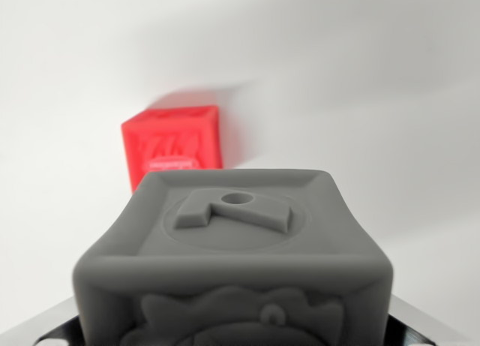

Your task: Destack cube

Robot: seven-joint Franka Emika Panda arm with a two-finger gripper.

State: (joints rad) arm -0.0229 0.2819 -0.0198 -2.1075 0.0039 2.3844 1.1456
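Note:
A grey cube (234,263) with a raised emblem on its top face fills the lower half of the wrist view, very close to the camera. My gripper (232,332) is shut on it. Only slivers of the dark fingers (37,332) show, at the bottom corners on either side of the cube. A red cube (172,145) with embossed faces sits on the white surface beyond the grey one, slightly towards the wrist view's left. The two cubes are apart. The grey cube's lower part and what lies beneath it are hidden.
A plain white surface (360,98) spreads around both cubes. The red cube casts a soft shadow towards the wrist view's right.

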